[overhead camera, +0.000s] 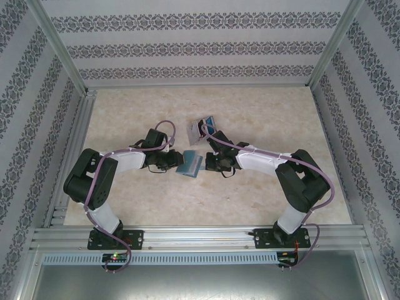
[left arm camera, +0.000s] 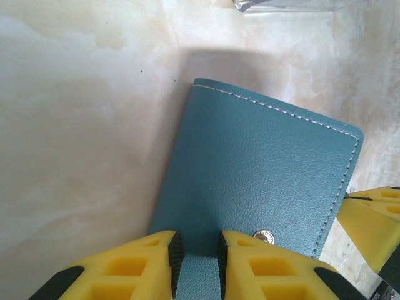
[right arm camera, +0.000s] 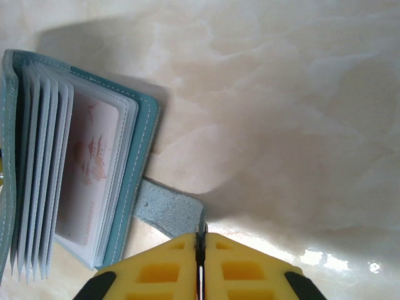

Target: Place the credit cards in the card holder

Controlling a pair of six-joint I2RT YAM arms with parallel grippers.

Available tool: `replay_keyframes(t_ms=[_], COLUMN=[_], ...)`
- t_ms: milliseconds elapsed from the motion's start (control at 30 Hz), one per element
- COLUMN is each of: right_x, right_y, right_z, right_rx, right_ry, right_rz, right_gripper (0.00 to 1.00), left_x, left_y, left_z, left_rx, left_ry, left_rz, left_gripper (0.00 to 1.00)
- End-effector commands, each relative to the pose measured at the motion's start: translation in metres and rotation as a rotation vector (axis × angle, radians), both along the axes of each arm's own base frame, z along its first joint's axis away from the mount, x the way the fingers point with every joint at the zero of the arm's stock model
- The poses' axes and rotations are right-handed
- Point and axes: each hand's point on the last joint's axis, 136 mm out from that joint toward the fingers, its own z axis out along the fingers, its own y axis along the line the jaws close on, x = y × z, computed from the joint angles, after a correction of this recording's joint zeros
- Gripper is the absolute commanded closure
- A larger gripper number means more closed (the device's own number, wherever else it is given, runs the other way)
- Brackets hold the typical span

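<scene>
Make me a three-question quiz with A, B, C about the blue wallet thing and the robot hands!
1. Where is the card holder?
A. between the left gripper and the right gripper
B. at the table's far left corner
C. on top of an arm's base

2. What colour is its cover?
A. red
B. teal-blue
C. black

3. How is the card holder?
A. snapped shut
B. open, with its clear sleeves fanned out
C. torn in two

Answers:
1 A: the top view shows it lying between both grippers.
2 B: the left wrist view shows a teal-blue cover.
3 B: the right wrist view shows the sleeves spread apart.
</scene>
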Motion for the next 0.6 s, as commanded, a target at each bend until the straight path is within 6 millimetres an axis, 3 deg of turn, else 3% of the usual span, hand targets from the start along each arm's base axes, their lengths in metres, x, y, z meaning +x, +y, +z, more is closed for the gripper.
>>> replay_keyframes(t_ms=[0, 100, 333, 567], right_x=[0.001, 0.001, 0.006, 0.012], right_y=[-0.003, -0.002, 0.007, 0.048], right_z=[0.005, 0.006, 0.024, 0.044], right_rx=[0.021, 0.023, 0.068, 0.123], right_ry=[-0.007, -0.009, -0.070, -0.103], right_rz=[-0.018, -0.015, 0.041, 0.181], right_gripper=[0.94, 1.00, 1.00, 1.00], left_x=[-0.015, -0.016, -0.016, -0.016], left_y=[0.006, 0.006, 0.006, 0.001], left_z=[-0.025, -0.025, -0.024, -0.026], left_rx=[0.066, 0.065, 0.068, 0.078], left_ry=[0.078, 0.078, 0.080, 0.080], left_rz=[-0.002, -0.001, 0.001, -0.013], left_gripper=[0.73, 0.73, 0.73, 0.73])
